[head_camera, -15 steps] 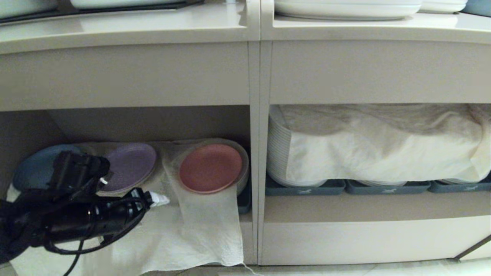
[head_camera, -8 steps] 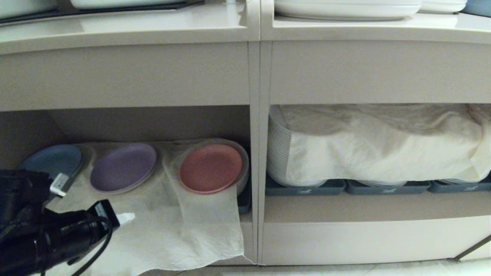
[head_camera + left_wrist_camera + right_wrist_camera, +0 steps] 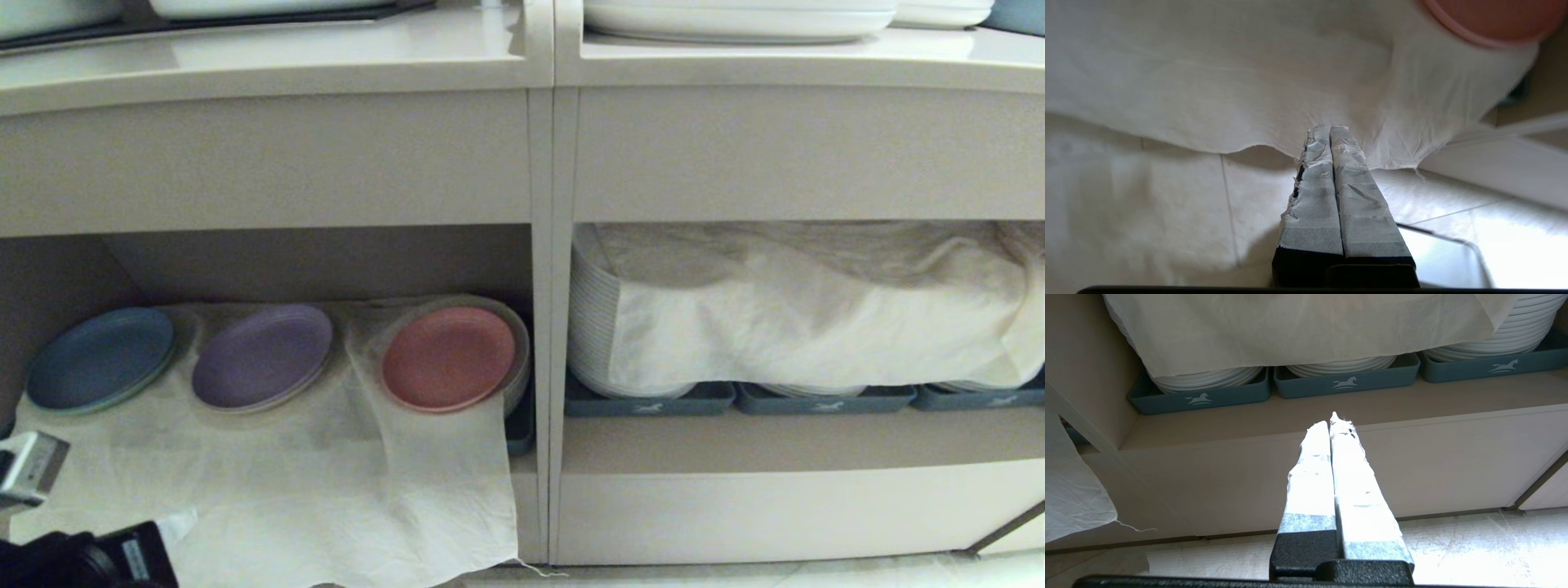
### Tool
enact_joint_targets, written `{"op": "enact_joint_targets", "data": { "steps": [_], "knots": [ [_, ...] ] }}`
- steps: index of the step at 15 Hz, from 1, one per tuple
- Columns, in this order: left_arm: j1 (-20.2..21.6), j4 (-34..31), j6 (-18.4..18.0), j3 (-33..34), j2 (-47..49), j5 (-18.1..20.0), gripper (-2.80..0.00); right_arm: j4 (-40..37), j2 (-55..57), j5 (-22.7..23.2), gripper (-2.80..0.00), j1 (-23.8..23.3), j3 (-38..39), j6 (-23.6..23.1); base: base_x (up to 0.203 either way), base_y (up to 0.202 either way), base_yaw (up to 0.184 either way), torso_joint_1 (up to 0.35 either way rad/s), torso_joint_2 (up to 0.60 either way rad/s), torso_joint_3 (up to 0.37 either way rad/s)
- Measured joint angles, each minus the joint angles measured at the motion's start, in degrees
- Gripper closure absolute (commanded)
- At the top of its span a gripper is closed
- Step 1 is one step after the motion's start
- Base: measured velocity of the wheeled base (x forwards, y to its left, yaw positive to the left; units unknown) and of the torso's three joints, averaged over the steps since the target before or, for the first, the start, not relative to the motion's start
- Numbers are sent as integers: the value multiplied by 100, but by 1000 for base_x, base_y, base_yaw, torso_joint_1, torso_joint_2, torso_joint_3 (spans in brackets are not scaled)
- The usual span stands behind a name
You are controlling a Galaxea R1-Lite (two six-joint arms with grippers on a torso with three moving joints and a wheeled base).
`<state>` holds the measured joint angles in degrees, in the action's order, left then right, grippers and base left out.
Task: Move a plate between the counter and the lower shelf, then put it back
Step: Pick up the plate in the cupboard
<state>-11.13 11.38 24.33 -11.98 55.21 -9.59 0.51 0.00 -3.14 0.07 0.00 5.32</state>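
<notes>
the plate (image 3: 447, 358) sits in the lower shelf (image 3: 326, 261), tilted toward the front on top of a stack of pale plates (image 3: 516, 359), at the end of the shelf next to the upright divider (image 3: 543, 327). a white cloth (image 3: 326, 490) lies under it, drapes over the shelf's front edge and hangs down to the floor. on the same cloth, a purple plate (image 3: 263, 356) rests just beside the pink one and a blue plate (image 3: 100, 358) beyond that, near the shelf's side wall. a corner of a dark grey-blue tray (image 3: 519, 433) shows under the pink plate's stack.

the left pincer (image 3: 1329, 130) is pressed shut with nothing between its taped fingers, low in front of the hanging cloth's bottom edge, well apart from the plate, whose rim shows at the far corner of the left wrist view. in the head view only part of the left arm (image 3: 90, 559) shows at the lower corner.

the right pincer (image 3: 1331, 421) is also closed and empty, in front of the wider cubby (image 3: 800, 327), where tall white plate stacks (image 3: 1208, 377) stand in blue trays (image 3: 1347, 381) under another cloth (image 3: 816, 310).

above, the tabletop (image 3: 269, 57) carries large white dishes (image 3: 735, 16).
</notes>
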Motion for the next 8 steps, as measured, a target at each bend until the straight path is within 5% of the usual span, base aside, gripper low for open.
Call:
{"op": "enact_joint_targets", "data": {
  "steps": [4, 8],
  "knots": [
    [301, 99, -744, 787, -1462, 351, 0, -1, 0, -3, 0, 0, 0, 0, 0, 0, 0, 0, 0, 0],
    [1022, -375, -1103, 1105, -3182, 1218, 0, -2, 0, -2, 0, 0, 0, 2, 0, 0, 0, 0, 0, 0]
  ]
}}
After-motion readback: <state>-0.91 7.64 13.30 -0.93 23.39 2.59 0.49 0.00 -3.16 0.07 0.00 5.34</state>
